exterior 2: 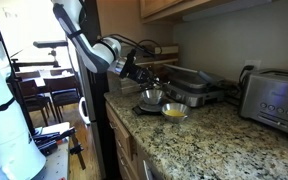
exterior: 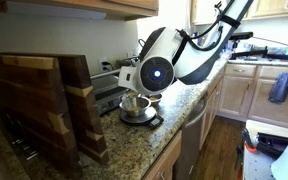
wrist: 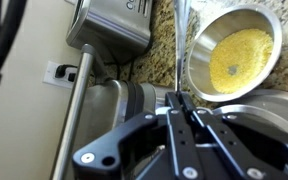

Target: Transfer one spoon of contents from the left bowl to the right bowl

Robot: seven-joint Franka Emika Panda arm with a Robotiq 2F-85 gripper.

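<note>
In an exterior view the arm (exterior: 179, 55) reaches over the counter (exterior: 169, 135) from the upper right. Its white wrist blocks the gripper entirely. A bowl (exterior: 134, 107) shows below the wrist, close to the counter's front edge. Which of the 2 bowls it is I cannot tell. Tall boards (exterior: 44, 105) wall off the near side and hide the counter behind them. Bare granite runs along the edge in front of the bowl.

In an exterior view the gripper (exterior 2: 141, 75) hangs just above the left bowl (exterior 2: 152, 97), over the rim on the arm's side. Its jaws are too small and dark to read here, and no spoon can be made out. The right bowl (exterior 2: 174, 111) sits just beside the left bowl, toward the camera, with yellow contents (exterior 2: 174, 112) inside. Both bowls stand near the counter edge. A low appliance (exterior 2: 192, 85) crowds them from behind. A toaster (exterior 2: 274, 100) stands well apart, cut off by the frame. Open granite fills the foreground.

In the wrist view the gripper (wrist: 180, 97) has its jaws pressed together on a thin pale strip, the spoon (wrist: 181, 50). The strip runs from the tips out the top edge, so its scoop is cut off. The right bowl (wrist: 209, 30) lies ahead and to the right, yellow contents (wrist: 242, 55) covering its floor. Only 1 curved stretch of the left bowl's rim (wrist: 269, 100) shows, low on the right behind the fingers. The toaster (wrist: 109, 25) and a wall outlet (wrist: 64, 72) close off the far side.
</note>
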